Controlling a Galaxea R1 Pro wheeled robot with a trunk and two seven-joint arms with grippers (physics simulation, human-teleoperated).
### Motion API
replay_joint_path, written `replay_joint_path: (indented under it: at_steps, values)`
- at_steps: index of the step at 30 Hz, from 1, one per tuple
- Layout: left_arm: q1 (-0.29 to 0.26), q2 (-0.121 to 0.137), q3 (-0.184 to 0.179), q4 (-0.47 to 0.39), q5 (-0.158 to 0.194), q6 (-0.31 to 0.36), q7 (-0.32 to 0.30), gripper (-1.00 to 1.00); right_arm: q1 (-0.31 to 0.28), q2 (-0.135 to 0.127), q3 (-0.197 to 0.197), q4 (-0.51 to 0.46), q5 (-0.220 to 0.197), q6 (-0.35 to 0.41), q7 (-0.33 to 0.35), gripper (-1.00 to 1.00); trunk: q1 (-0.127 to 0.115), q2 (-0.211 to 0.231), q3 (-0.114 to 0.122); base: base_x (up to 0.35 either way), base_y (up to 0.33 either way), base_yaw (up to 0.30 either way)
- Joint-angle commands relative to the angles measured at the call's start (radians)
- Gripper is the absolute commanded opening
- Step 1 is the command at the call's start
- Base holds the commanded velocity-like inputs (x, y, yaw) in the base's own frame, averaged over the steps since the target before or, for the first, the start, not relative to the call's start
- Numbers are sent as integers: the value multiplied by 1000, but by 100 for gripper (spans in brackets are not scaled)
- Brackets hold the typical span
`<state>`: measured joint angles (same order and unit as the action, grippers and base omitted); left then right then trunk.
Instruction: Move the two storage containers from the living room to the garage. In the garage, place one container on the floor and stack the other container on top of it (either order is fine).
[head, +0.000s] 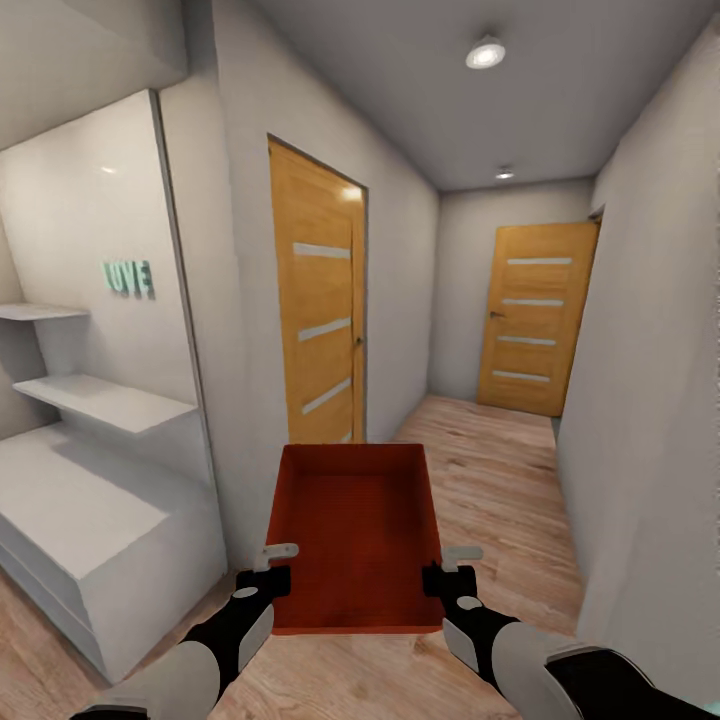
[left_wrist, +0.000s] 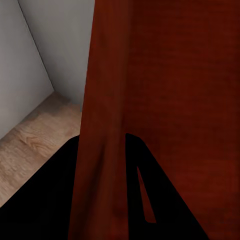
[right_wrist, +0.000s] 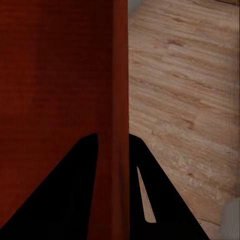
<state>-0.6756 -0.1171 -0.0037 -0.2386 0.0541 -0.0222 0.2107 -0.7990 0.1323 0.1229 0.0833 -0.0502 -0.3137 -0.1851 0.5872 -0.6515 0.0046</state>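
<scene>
Now storage container between claws: left claw, right claw each clamping side wall.

The storage container is plain red-orange, darker inside. The 2 doors, near and far, are orange-brown wood with pale horizontal strips. The hallway floor is light wood plank with visible grain. Walls are pale grey-cream; the shelf unit is white. Teal letters sit on it. Each pincer, left and right, has black fingers.
</scene>
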Motion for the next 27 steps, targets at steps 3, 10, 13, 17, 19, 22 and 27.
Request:
replay_joint_path:
  at_steps: [3,10,13,17,19,22,27]
  values:
    - [1,13,5,2,4,-2,9,-100,-2,1,-40,-51,33,-1,9,-100,1,0,0,321,0,-245]
    - [1,13,5,2,4,-2,9,-100,-2,1,-40,-51,33,-1,9,-100,1,0,0,321,0,-245]
    - [1,13,5,2,4,-2,9,-100,-2,1,-40,-51,33,-1,9,-100,1,0,0,321,0,-245]
    - [1,13,5,2,4,-2,9,-100,-2,1,-40,-51,33,-1,9,-100,1,0,0,321,0,-243]
    - [1,13,5,2,4,-2,9,-100,-2,1,-40,-51,33,-1,9,-100,1,0,0,321,0,-96]
    - [1,13,5,2,4,-2,9,-100,-2,1,-40,-51,33,-1,9,-100,1,0,0,321,0,-34]
    - [1,13,5,2,4,-2,9,-100,-2,1,-40,-51,33,-1,9,-100,1,0,0,321,0,-5]
